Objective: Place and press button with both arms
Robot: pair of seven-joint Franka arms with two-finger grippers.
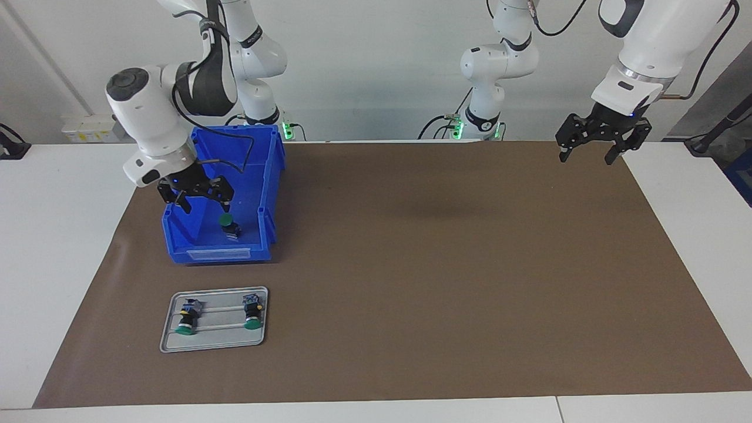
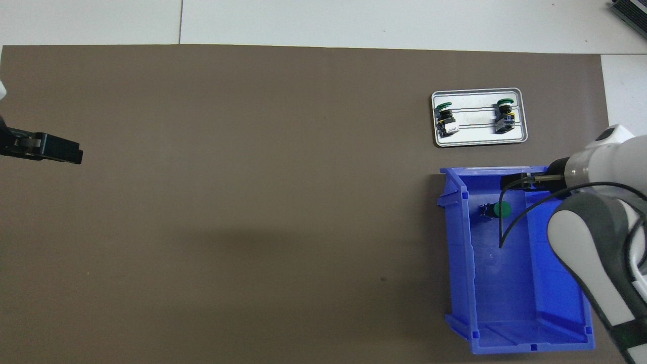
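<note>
Right tool (image 1: 202, 202) hangs inside the blue bin (image 1: 267, 176), fingers spread, pinching nothing. Just under it the button (image 1: 229, 226) stands in the bin, green cap up, at the bin's end farther from the robots. Overhead view: the button (image 2: 495, 210) sits on the bin (image 2: 457, 253) floor near the wall on the left arm's side; the right tool (image 2: 525, 181) is mostly hidden by its own arm, and a black cable loops over the bin.

Left tool (image 1: 590, 154) hangs in the air over the brown mat (image 1: 440, 264) at the left arm's end of the surface, fingers spread, empty; this arm waits. Overhead view shows only its dark tip (image 2: 48, 149) at the frame edge.

Farther from the robots than the bin, just beside it, sits a grey metal tray (image 1: 214, 346). Two more green-capped push buttons lie on it on their sides, caps pointing away from the robots: one (image 1: 188, 317) toward the right arm's end, one (image 1: 253, 311) beside it, apart.

The bin has a pale label strip (image 1: 218, 254) on its end wall facing away from the robots; can't read any writing on it. No brand marks readable elsewhere.

White surface (image 1: 59, 235) shows around the mat.
</note>
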